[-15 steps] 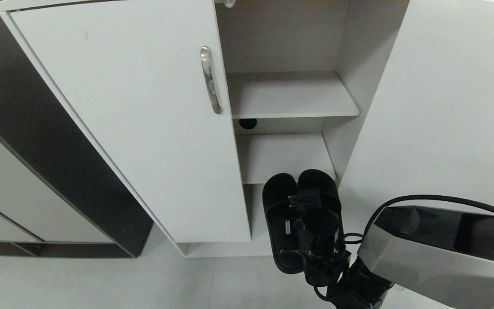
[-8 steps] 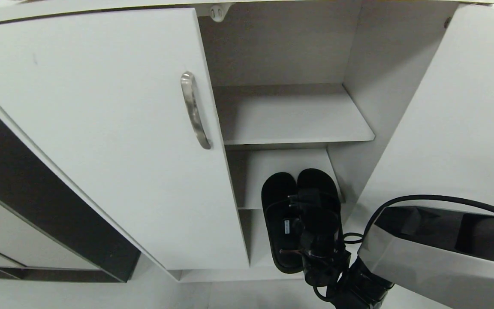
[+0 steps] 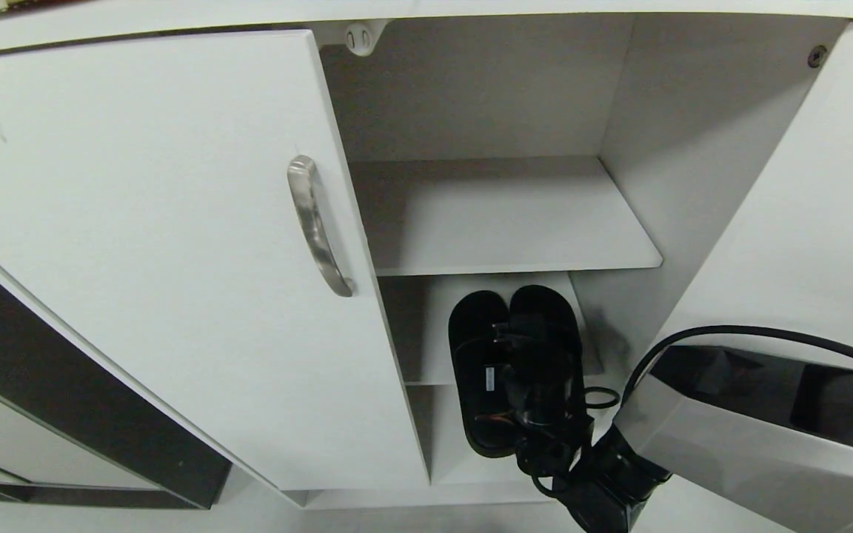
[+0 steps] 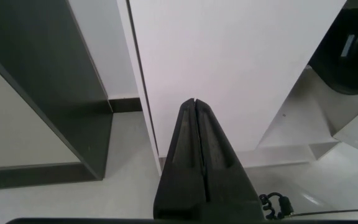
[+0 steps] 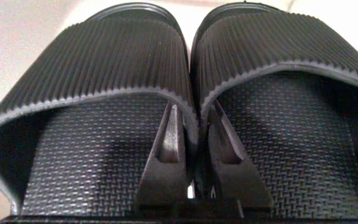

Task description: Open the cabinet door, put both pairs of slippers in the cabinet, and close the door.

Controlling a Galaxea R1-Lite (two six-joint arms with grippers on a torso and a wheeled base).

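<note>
Found cabinet door (image 3: 804,207) open. Noted black slippers (image 3: 474,340) pinched in right claw (image 5: 194,130) before lower shelf (image 3: 426,333), unplaced; left claw (image 4: 194,109) clenched, empty. Judged second pair and closing outstanding.

**A:** Right arm (image 3: 752,444) up close: angular silver-grey shell, glossy black panel on top, black wrist.

**B:** A black cable (image 3: 730,328) arcs over it, with more looped at the wrist. Left gripper (image 4: 195,102): matt black, long tapered fingers. Right gripper (image 5: 193,107): black wedges too.
</note>
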